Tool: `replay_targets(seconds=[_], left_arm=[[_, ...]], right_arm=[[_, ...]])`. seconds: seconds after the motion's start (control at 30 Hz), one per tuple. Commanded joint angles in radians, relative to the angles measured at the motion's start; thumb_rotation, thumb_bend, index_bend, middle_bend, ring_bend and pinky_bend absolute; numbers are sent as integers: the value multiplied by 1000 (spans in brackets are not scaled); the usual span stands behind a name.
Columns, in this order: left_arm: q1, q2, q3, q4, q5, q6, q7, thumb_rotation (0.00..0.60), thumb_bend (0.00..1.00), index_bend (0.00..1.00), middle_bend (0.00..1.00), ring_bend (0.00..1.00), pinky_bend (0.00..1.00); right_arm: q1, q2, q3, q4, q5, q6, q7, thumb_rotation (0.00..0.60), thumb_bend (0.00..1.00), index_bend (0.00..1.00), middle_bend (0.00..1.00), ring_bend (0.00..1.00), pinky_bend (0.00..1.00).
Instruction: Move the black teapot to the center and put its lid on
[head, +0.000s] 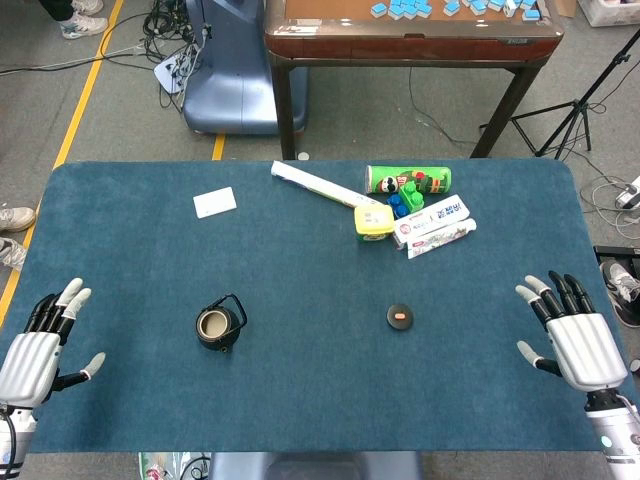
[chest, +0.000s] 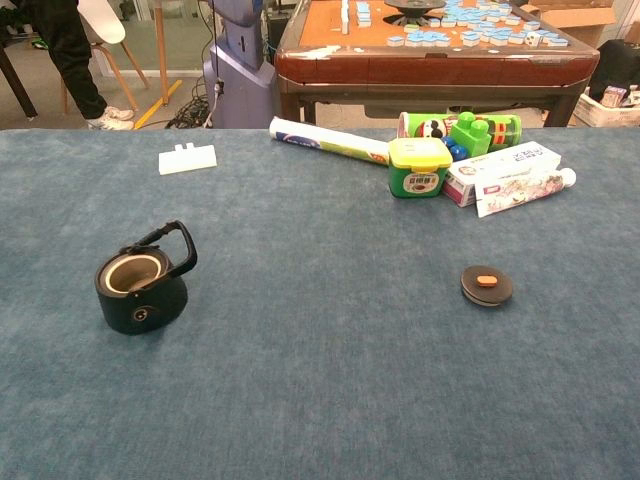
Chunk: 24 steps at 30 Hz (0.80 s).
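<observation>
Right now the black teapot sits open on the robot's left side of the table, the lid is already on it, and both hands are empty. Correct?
Not quite: the lid is not on the teapot. The head view shows it lying on the cloth apart, toward the right hand. The teapot is open on the left side, and the left hand and right hand hold nothing.

Can't rly read anything from here tbh. The green-and-yellow plastic tub (chest: 419, 166), white toothpaste box (chest: 502, 167) and green snack can (chest: 428, 126) all have print, but it's too small/blurry to make out.
</observation>
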Motion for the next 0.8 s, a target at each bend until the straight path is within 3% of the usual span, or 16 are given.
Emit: replay_targets(seconds=[0.03, 0.13, 0.37, 0.8], left_arm=[[-29, 23, -2, 11, 17, -37, -66, 600, 272, 68, 0, 0, 6], [-64, 42, 0, 31, 30, -89, -105, 600, 325, 112, 0, 0, 6], [-173, 62, -8, 92, 64, -223, -212, 600, 342, 144, 0, 0, 6], [-390, -3, 11, 271, 196, -409, -297, 600, 357, 178, 0, 0, 6]], right_arm=[[5, 8, 18, -14, 12, 10, -18, 600, 252, 199, 175, 16, 63], [14, 18, 35, -31, 26, 10, -38, 600, 251, 199, 175, 16, 63], [30, 32, 48, -63, 44, -10, -54, 600, 251, 199, 175, 16, 63], [29, 28, 36, -91, 71, -26, -100, 600, 251, 199, 175, 16, 63]])
